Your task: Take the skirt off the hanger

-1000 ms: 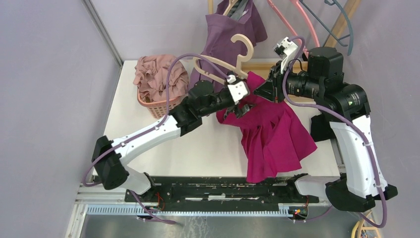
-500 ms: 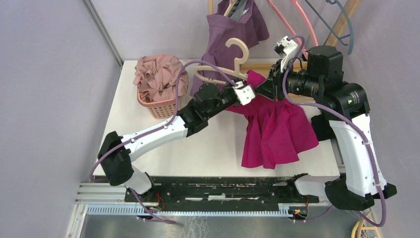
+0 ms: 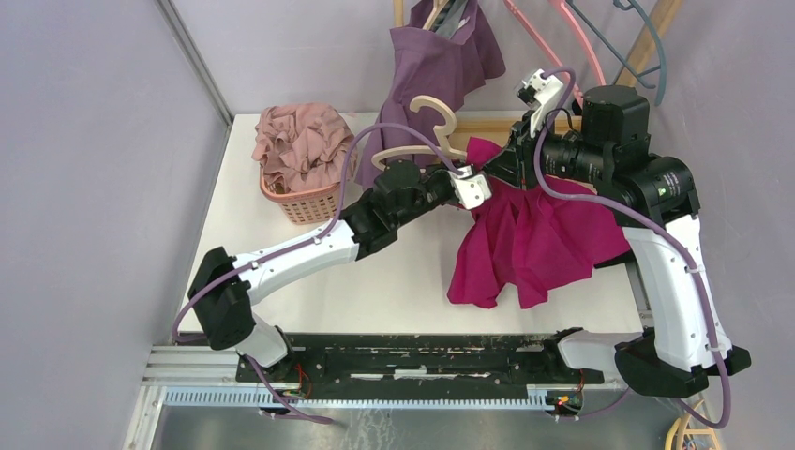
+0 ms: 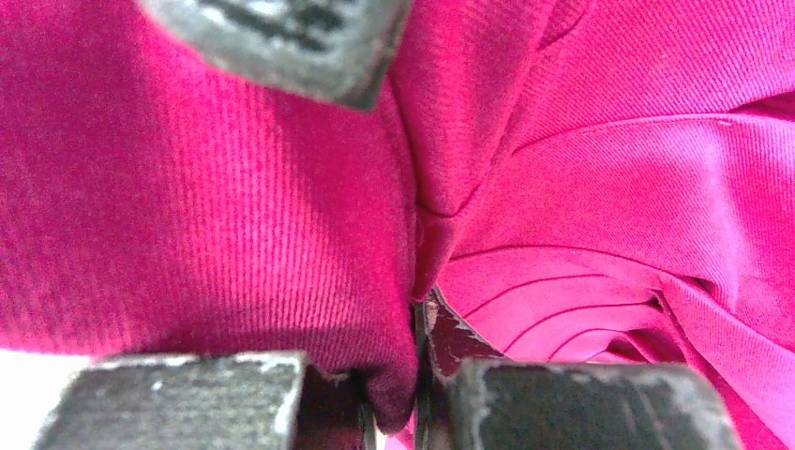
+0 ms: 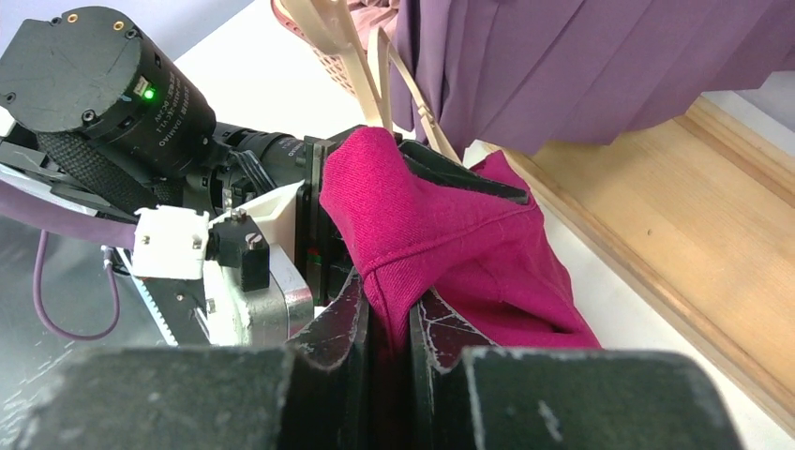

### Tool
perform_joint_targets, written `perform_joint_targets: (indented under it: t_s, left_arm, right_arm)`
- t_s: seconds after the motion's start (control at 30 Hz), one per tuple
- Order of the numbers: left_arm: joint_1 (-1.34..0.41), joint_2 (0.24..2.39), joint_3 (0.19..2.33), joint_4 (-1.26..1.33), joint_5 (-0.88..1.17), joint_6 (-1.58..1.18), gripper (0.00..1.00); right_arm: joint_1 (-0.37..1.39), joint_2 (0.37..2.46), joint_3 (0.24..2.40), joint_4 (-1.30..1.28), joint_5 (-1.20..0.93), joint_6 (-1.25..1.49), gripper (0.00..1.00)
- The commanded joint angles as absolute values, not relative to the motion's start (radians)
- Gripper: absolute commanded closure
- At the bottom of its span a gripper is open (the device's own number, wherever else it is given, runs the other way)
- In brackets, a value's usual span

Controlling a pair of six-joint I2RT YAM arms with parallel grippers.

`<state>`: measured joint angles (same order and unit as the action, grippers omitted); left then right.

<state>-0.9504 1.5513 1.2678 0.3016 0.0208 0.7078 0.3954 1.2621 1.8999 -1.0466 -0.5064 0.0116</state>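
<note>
The magenta skirt (image 3: 534, 234) hangs bunched over the table's right half, held up at its waist by both grippers. My left gripper (image 3: 484, 180) is shut on a fold of the skirt (image 4: 609, 187), which is pinched between its jaws (image 4: 412, 375). My right gripper (image 3: 506, 161) is shut on the waistband next to it, with the skirt (image 5: 441, 216) clamped between its jaws (image 5: 389, 328). The beige wooden hanger (image 3: 427, 127) lies tilted above the left wrist, its right end running toward the waist. I cannot tell if the hanger (image 5: 323, 33) still grips the cloth.
A pink basket (image 3: 309, 202) of pink clothes stands at the back left of the table. A purple garment (image 3: 441, 66) hangs from the wooden rack (image 3: 511, 124) behind the grippers. Pink and blue hangers (image 3: 581, 47) hang at the top right.
My left gripper has shut on the skirt's waist. The hanger has shifted left and toward the front, and the skirt's hem has spread wider. The right gripper has kept its grip.
</note>
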Motion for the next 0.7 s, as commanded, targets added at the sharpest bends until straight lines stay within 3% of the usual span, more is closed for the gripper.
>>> perform_joint_targets:
  t_s: [0.0, 0.1, 0.33, 0.67]
  left_arm:
    - [-0.905, 1.585, 1.311, 0.259, -0.241, 0.715, 0.97]
    - [-0.907, 1.564, 1.301, 0.256, -0.26, 0.766, 0.97]
    - [-0.907, 1.458, 1.227, 0.233, -0.237, 0.813, 0.97]
    - [-0.907, 1.357, 1.094, 0.302, -0.275, 0.906, 0.97]
  right_arm:
    - [0.406, 1.193, 1.987, -0.856, -0.593, 0.096, 0.99]
    - [0.407, 1.185, 1.987, -0.867, -0.544, 0.085, 0.97]
    - [0.409, 1.173, 1.997, -0.88, -0.508, 0.049, 0.7]
    - [0.409, 1.169, 2.006, -0.888, -0.505, 0.052, 0.66]
